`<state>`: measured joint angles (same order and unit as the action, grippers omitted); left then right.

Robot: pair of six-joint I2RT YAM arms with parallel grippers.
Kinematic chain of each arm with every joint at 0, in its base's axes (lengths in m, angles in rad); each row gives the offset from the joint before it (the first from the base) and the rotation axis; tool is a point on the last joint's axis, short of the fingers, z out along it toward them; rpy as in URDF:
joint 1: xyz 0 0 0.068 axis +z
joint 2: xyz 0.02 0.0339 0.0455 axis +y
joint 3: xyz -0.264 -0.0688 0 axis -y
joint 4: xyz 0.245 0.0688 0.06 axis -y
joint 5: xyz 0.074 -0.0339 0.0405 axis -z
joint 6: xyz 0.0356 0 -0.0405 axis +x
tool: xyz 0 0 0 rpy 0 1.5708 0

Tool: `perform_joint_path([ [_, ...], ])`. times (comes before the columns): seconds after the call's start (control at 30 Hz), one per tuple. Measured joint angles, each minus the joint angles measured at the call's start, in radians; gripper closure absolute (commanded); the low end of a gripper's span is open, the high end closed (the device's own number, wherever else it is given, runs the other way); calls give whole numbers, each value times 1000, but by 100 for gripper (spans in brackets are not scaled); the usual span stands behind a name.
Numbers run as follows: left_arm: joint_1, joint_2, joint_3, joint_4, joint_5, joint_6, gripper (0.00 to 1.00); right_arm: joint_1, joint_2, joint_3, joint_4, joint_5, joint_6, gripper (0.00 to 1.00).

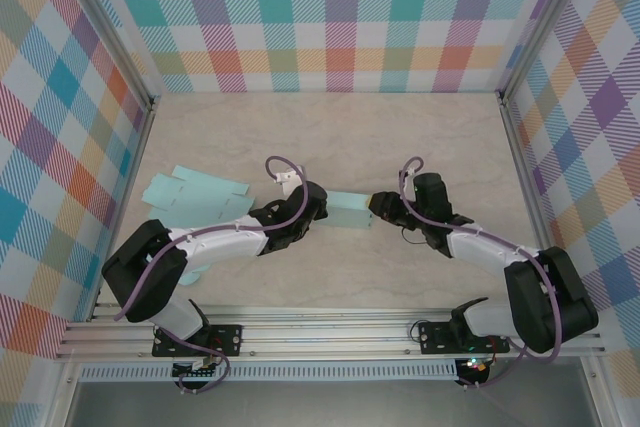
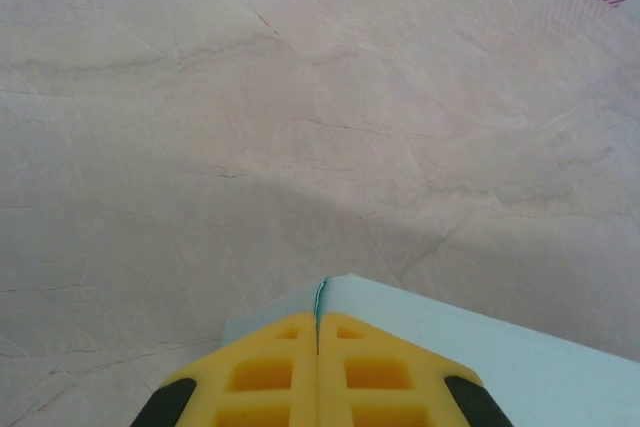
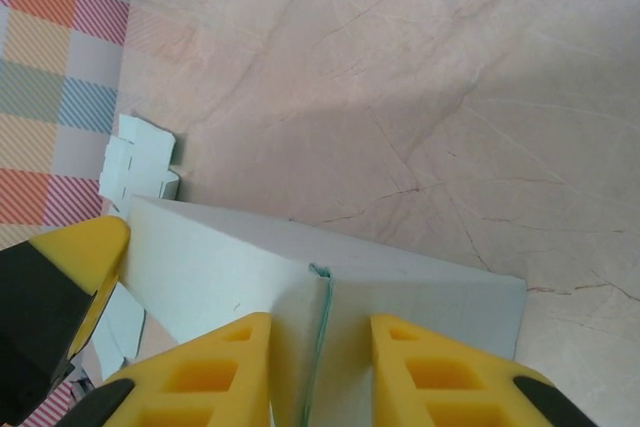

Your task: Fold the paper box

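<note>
Paper box (image 1: pixel 348 210) sat mid-table, its long axis running left to right, one end toward each arm. And the left gripper (image 2: pixel 318 332) had it: yellow fingers pressed together on a thin teal edge at the box's left end. At the right end, the right gripper (image 3: pixel 320 325) had its fingers apart, straddling a raised seam without pinching it, so that arm looked best placed for the next crease. I could not see inside the box. Out to the left on the marble-look table (image 1: pixel 330 137) lay flat teal blanks (image 1: pixel 195 197), close together.
</note>
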<state>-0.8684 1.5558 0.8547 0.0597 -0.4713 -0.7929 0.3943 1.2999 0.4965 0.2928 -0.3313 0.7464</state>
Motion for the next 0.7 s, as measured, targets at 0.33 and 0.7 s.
perform_joint_path([
  [0.33, 0, 1, 0, 0, -2, -4, 100, -14, -34, -60, 85, -22, 5, 100],
  [0.7, 0, -25, 11, -50, 2, 58, 75, -15, -40, -42, 48, -35, -17, 85],
])
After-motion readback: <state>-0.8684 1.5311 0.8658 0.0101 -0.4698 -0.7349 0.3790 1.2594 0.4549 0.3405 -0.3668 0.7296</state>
